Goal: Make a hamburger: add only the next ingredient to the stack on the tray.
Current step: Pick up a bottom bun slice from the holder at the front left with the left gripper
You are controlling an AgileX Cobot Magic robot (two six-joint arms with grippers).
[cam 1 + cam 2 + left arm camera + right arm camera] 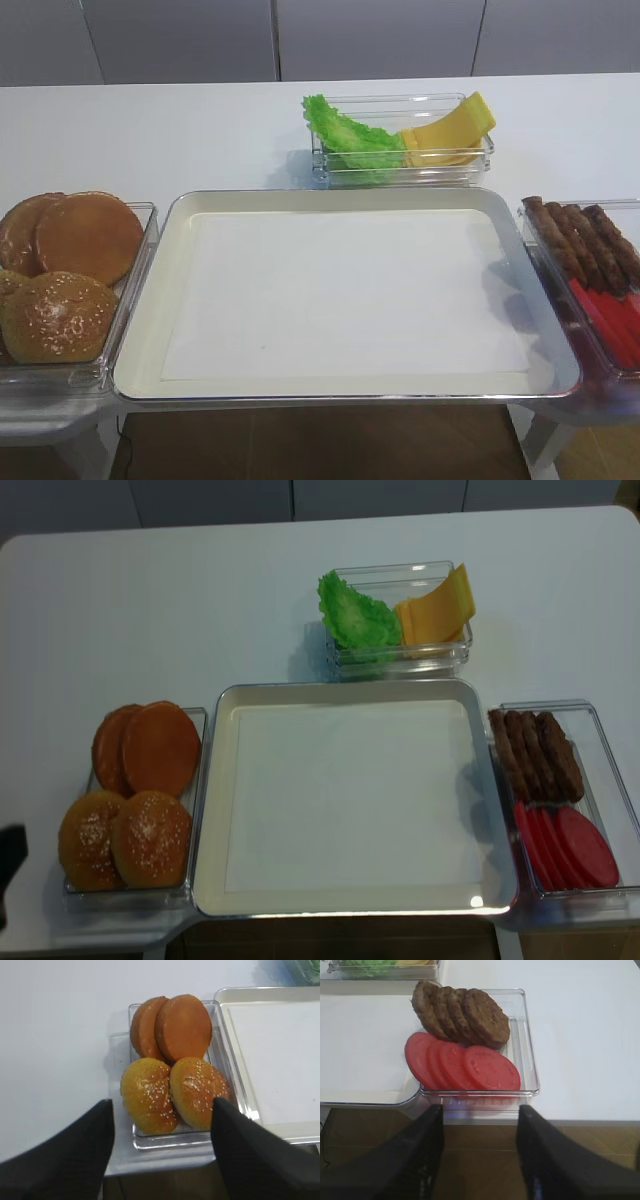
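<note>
Bun halves (182,1027) with the smooth golden-brown crust stand in the far part of the clear bin (138,1141) at the left of the tray (150,290), two of them leaning one on the other; none of them is on the tray. Just in front of them, in the same bin, you see two sesame buns (172,1094) side by side. The tray lies in the middle of the white counter (150,610), and its white paper (340,295) carries nothing. Your left pincer (162,1135) hangs at the near edge of the bun bin with its two dark fingers (80,1160) wide apart and holding nothing. Your right pincer (480,1130) hangs at the near edge of the bin (530,1060) on the right side of the tray, also spread open with nothing between the fingers. In that bin the brown patties (462,1015) stand in a row at the far end and the red tomato slices (462,1066) overlap in front of them. Behind the tray, a third bin (470,175) holds a green lettuce leaf (350,140) on its left and yellow cheese slices (450,130) on its right.
</note>
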